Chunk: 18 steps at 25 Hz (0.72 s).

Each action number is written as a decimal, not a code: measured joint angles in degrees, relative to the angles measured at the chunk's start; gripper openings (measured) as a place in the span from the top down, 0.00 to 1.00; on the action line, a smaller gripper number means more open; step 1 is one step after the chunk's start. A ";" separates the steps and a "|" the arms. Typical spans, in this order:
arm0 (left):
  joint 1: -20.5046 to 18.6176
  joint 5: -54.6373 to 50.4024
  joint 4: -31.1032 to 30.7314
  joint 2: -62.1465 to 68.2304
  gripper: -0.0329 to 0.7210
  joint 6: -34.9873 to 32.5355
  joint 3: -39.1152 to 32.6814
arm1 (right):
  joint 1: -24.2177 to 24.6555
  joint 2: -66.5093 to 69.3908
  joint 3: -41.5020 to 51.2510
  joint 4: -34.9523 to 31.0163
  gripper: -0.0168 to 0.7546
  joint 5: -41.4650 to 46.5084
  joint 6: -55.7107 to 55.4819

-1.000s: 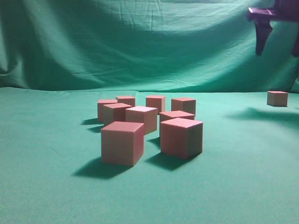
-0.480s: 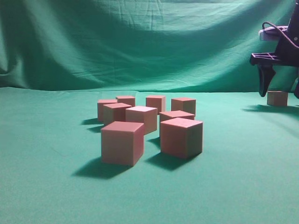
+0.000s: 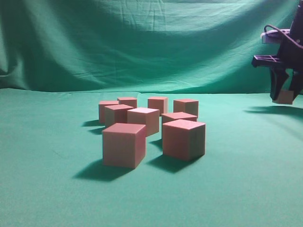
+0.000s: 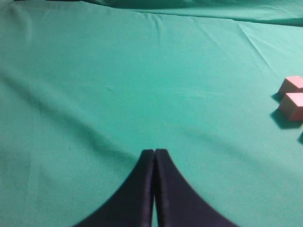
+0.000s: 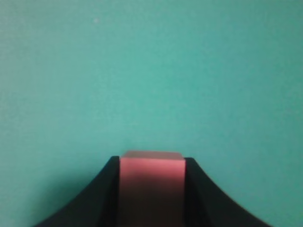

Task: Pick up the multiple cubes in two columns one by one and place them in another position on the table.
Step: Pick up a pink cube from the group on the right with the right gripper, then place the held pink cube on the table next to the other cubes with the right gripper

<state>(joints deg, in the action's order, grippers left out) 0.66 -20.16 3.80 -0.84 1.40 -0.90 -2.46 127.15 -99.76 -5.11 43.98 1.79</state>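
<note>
Right claw [image 5: 151, 189] clamps cube [image 5: 151, 182], L claw [image 4: 154, 158] closed.

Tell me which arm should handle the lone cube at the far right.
Right. Its pincer already straddles that cube, fingers on both sides; the left pincer is shut, far from it.

Right claw [image 3: 284, 92] points down, fingers clamped either side — left claw [image 4: 154, 163] pressed fully together.

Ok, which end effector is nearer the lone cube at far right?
Right. The right end effector brackets the lone cube; the left end effector sits shut over bare cloth, away from it.
</note>
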 joint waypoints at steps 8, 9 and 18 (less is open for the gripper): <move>0.00 0.00 0.00 0.00 0.96 0.00 0.00 | 0.00 -11.94 -4.73 -17.87 0.63 11.61 11.23; 0.00 0.00 0.00 0.00 0.96 0.00 0.00 | 0.00 -14.33 -4.73 -19.14 0.63 13.09 11.33; 0.00 0.00 0.00 0.00 0.96 0.00 0.00 | -0.71 -28.26 -4.83 -20.09 0.63 27.02 11.20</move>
<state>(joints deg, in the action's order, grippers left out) 0.66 -20.16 3.80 -0.84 1.40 -0.90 -3.17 98.89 -104.59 -25.20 71.00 12.99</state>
